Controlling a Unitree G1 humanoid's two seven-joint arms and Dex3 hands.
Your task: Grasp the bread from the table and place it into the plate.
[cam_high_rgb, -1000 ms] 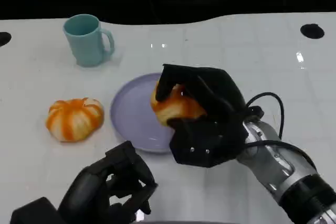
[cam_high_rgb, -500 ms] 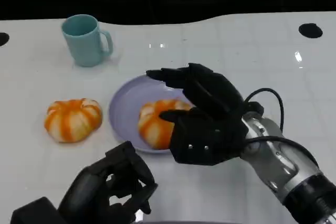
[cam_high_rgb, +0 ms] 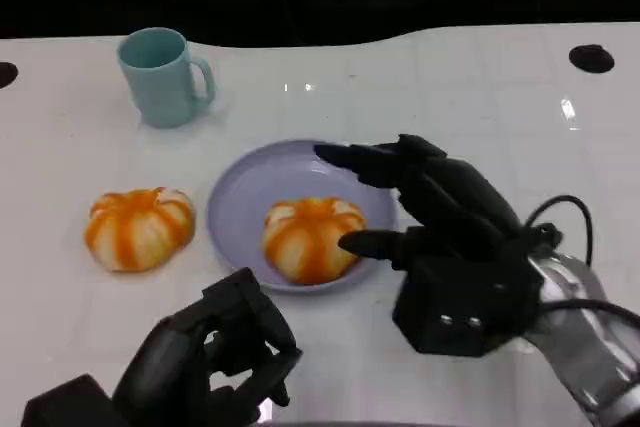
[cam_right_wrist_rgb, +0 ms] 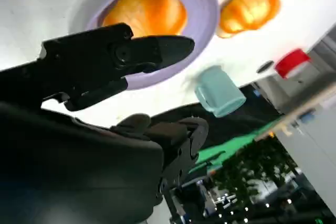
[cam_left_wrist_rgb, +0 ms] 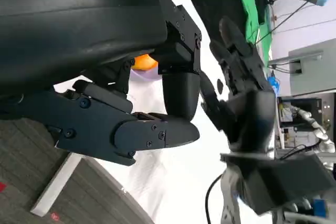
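Observation:
An orange-and-white striped bread lies in the lavender plate in the middle of the table; the same bread and plate appear in the right wrist view. My right hand is just right of the plate, fingers spread and holding nothing, apart from the bread. A second striped bread sits on the table left of the plate, also seen as bread in the right wrist view. My left hand rests low at the front left, fingers curled in on nothing.
A teal mug stands at the back left of the table, behind the plate. A dark round hole marks the table's far right. The white tabletop is bare to the right of the plate.
My right hand carried the bread over the plate, let it go onto the plate, then drew back toward the right with its fingers spread. The left hand stayed put.

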